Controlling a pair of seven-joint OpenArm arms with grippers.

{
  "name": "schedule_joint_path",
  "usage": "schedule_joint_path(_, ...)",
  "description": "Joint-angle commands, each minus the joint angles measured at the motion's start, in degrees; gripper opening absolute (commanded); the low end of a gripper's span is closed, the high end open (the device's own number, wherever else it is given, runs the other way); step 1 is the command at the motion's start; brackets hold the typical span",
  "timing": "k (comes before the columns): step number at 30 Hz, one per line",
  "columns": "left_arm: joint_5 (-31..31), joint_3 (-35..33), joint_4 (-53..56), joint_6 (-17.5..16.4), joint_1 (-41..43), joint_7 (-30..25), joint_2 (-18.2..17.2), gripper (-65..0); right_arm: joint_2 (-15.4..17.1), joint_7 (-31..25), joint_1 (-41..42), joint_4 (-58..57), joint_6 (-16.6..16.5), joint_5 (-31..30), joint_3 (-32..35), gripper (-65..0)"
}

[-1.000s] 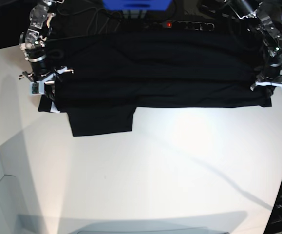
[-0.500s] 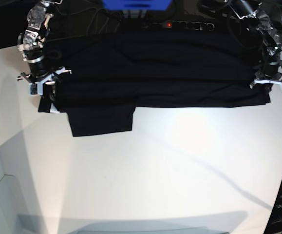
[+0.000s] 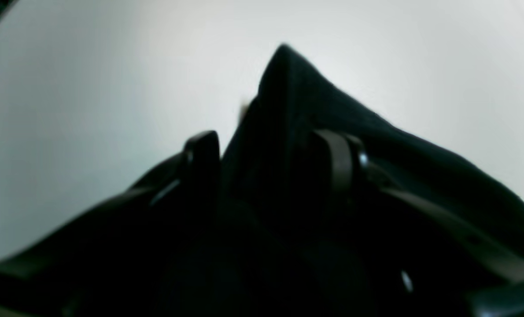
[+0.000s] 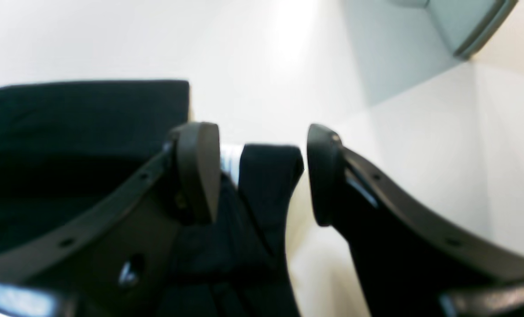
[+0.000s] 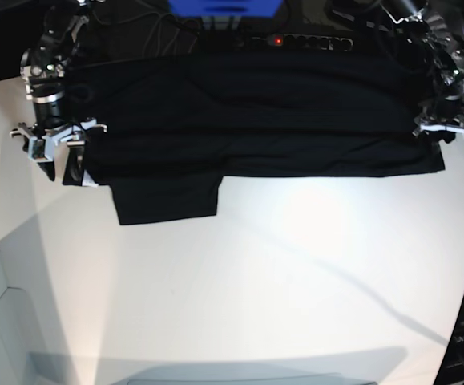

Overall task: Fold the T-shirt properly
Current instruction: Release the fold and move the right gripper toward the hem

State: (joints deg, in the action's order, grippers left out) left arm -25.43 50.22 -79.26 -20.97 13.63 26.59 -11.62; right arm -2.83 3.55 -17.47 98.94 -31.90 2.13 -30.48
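The black T-shirt [image 5: 256,112] lay folded into a wide band; my right gripper [image 4: 262,174] and left gripper [image 3: 271,163] both stood spread around its edges.

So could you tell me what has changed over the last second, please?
Both end effectors opened and let go of the T-shirt. The right end effector spread wide and drew outward off the shirt's end; in its wrist view a fold of cloth sits loose between the jaws. The left end effector parted and shifted slightly, cloth between its jaws. The shirt lies folded as before.
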Motion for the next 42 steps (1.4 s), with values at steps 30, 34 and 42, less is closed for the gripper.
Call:
schedule_joint_path(30, -0.5, 1.4, -2.3, -0.3, 0.3, -1.4, 0.1, -33.1, 6.6, 22.9, 29.7, -29.4, -0.3, -0.5, 12.6, -32.7)
schedule_joint_path(34, -0.5, 1.4, -2.3, -0.3, 0.3, -1.4, 0.1, -33.1, 6.5, 22.9, 29.7, -29.9, -0.3, -0.5, 15.8, -32.8)
schedule_joint_path(42, -0.5, 1.4, -2.3, -0.3, 0.3, -1.4, 0.1, -33.1, 6.4, 22.9, 28.8, -30.2, -0.3, -0.5, 18.7, -46.9)
